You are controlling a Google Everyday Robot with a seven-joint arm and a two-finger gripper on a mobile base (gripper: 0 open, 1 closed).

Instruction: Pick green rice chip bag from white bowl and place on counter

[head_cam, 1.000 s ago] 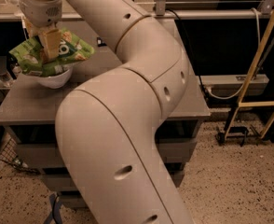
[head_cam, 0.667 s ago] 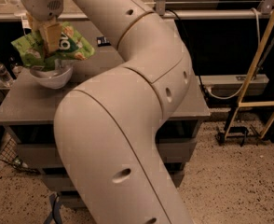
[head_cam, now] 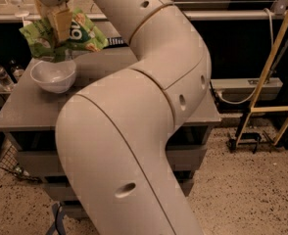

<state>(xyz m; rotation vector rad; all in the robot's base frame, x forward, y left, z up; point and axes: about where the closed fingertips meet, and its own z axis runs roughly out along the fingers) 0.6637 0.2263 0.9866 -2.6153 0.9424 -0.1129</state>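
Got the tan-padded two-finger end effector [head_cam: 60, 29] up at the top left, clamped on the middle of the crinkly bright green rice chip bag [head_cam: 87, 33], leaving both crumpled ends free to flop sideways. Hanging clear above the small round glossy white bowl [head_cam: 53, 76], not touching the rim, probably held that high to avoid dragging the bowl along. Looks roughly halfway: next up, swinging over to a bare patch of the flat grey bench [head_cam: 34, 106] beside the bowl and lowering before letting go.
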